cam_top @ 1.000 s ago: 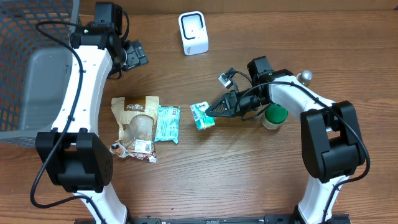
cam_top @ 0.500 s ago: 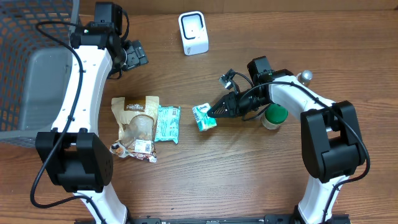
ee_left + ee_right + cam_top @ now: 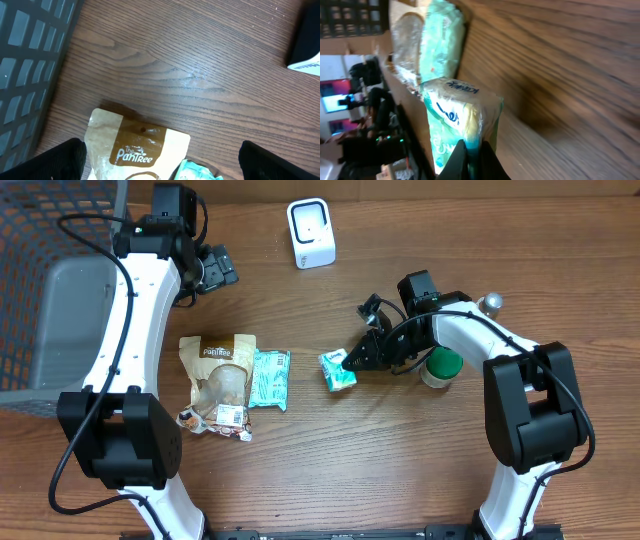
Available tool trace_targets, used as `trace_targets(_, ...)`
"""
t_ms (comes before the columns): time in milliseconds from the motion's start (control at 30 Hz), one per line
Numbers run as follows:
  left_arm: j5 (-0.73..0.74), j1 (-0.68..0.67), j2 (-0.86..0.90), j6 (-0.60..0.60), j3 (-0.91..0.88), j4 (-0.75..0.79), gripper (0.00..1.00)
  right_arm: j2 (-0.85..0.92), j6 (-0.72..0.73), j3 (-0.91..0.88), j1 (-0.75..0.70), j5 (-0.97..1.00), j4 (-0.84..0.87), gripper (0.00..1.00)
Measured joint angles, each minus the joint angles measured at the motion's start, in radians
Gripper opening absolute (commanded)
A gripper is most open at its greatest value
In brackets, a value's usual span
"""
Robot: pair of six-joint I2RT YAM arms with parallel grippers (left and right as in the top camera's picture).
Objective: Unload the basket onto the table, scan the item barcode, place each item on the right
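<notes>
Overhead: small teal packet [image 3: 337, 370] pinched at one edge by right fingers [image 3: 350, 362], mid-table, just left of green-lidded jar [image 3: 441, 366]. White scanner [image 3: 311, 233] at far edge of table [image 3: 400, 470], well apart from packet. Left fingers [image 3: 224, 266] spread wide, holding nothing, parked near basket [image 3: 40, 240]. Brown pouch [image 3: 222, 375] and second teal packet [image 3: 268, 378] lying flat side by side, untouched. Left wrist: table grain, top of pouch [image 3: 135, 150], edge of second teal packet, basket wall [image 3: 30, 60], corner of scanner; both finger tips [image 3: 60, 160] at lower corners, far apart, nothing between. Right wrist: fingers [image 3: 470, 160] pressed together on lower edge of packet [image 3: 460, 120], wrapper crinkled above them; second packet [image 3: 442, 35] and pouch [image 3: 405, 40] blurred behind. No barcode legible; cannot tell whether packet is lifted or resting on wood. Progress, as judged: item gripped, so pick seems done; carry to scanner and presenting the code both remain. Against a second earlier: packet and right fingers shifted slightly toward robot's right and a touch nearer the front edge, packet turned a little, no closer to scanner. Left arm, pouch, second packet, jar unchanged.
</notes>
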Motion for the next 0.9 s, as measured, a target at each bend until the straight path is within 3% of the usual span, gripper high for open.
trace_targets(400, 0.000, 0.000, 0.000, 0.000, 0.000, 0.000, 1.00, 0.000, 0.117, 0.000, 0.000, 0.176, 0.008, 0.04)
trace_targets(900, 0.000, 0.000, 0.000, 0.000, 0.000, 0.000, 1.00, 0.000, 0.187, 0.000, 0.000, 0.249, 0.013, 0.04)
